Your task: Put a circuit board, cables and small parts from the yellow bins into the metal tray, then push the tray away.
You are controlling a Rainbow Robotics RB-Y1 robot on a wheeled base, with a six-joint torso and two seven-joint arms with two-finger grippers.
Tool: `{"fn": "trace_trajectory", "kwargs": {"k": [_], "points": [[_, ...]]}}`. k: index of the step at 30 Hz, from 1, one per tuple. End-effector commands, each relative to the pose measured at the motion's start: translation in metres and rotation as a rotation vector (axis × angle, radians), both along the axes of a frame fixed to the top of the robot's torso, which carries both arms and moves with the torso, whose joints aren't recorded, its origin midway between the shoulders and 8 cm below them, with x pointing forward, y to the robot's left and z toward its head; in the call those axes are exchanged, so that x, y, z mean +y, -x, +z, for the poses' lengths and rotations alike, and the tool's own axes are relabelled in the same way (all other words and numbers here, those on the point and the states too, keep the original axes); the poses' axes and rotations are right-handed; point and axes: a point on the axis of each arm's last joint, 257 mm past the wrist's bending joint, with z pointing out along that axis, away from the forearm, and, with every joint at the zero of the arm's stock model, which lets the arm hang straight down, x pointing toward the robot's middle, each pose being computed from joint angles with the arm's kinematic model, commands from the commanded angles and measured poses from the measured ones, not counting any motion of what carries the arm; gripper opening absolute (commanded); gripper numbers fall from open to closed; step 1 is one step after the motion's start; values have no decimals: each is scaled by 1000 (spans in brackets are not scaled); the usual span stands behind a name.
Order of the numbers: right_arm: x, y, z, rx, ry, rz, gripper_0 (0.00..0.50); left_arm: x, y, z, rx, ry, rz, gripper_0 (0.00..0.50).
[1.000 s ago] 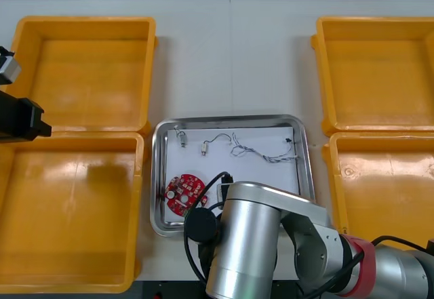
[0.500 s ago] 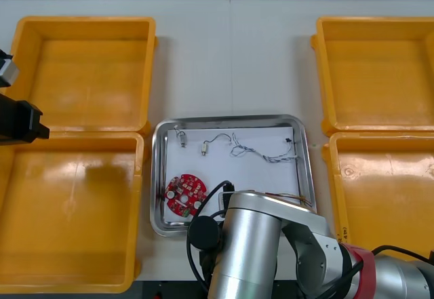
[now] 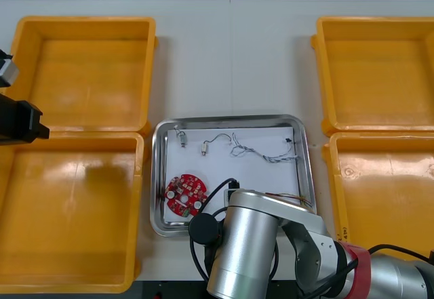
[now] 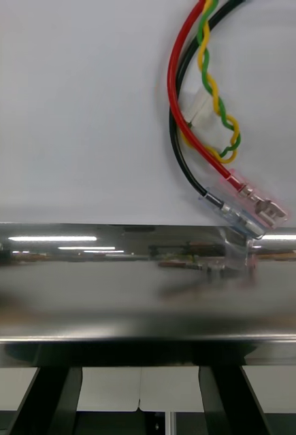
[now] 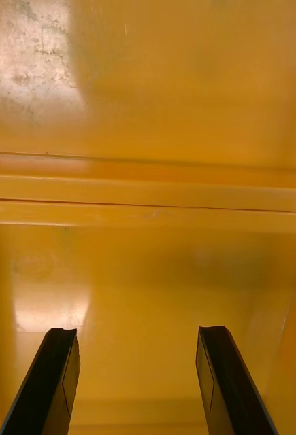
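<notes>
The metal tray, white inside, lies between the yellow bins. In it are a round red circuit board, a twisted blue and white cable, two small metal parts and a red and yellow cable. My right arm covers the tray's near edge. In the right wrist view my right gripper is open, its fingers just short of the tray's shiny near rim. Past the rim lies the red and yellow cable. My left gripper hangs open and holds nothing, over the left bins.
Two yellow bins stand at the left and two at the right, all bare inside. The left arm is parked at the table's left edge, above the wall between the two left bins. Bare table lies beyond the tray.
My right arm has drawn back a little toward the table's near edge, uncovering the red and yellow cable in the tray. The tray and the left arm have stayed put.
</notes>
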Motion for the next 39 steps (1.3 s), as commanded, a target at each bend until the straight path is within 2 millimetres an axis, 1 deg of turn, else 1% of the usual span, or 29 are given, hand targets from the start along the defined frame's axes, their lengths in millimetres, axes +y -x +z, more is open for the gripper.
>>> {"fn": "trace_trajectory", "kwargs": {"k": [1, 7, 21, 32, 39], "points": [[-1, 5, -3, -5, 0, -3, 500, 18, 5, 9, -13, -115, -93, 500], [0, 4, -2, -7, -3, -2, 500, 18, 5, 9, -13, -115, -93, 500], [3, -6, 6, -19, -14, -3, 500, 18, 5, 9, -13, -115, -93, 500], [-1, -22, 7, -18, -5, -26, 500, 18, 5, 9, -13, -115, -93, 500], [3, -35, 20, -21, -31, -34, 500, 18, 5, 9, -13, -115, -93, 500]]}}
